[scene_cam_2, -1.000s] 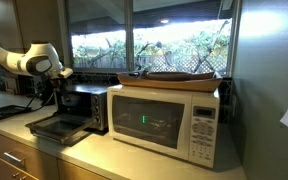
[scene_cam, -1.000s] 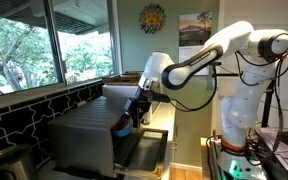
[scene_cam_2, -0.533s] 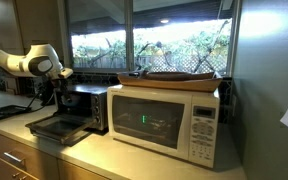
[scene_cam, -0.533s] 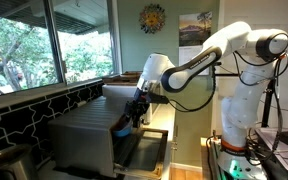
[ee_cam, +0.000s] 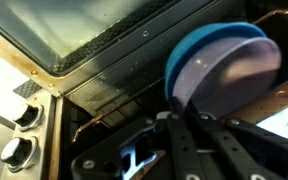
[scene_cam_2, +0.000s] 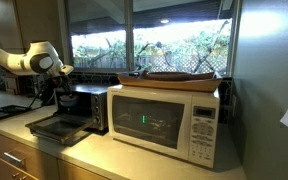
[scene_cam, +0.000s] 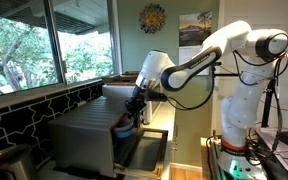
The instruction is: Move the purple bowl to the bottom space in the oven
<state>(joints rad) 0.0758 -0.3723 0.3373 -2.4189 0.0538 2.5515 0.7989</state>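
Purple bowl (ee_cam: pixel 234 65) is tipped on edge, its opening facing the wrist camera, a blue edge along its upper left. It sits at the open front of the oven (scene_cam: pixel 84 135). End effector (ee_cam: pixel 189 115) is clamped on the bowl's lower rim, with the bowl just past the fingertips.

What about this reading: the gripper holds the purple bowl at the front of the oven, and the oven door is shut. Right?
Not quite. The oven door is open, folded down flat in front of it, as an exterior view shows. The rest stands: the gripper holds the purple bowl at the oven's front.
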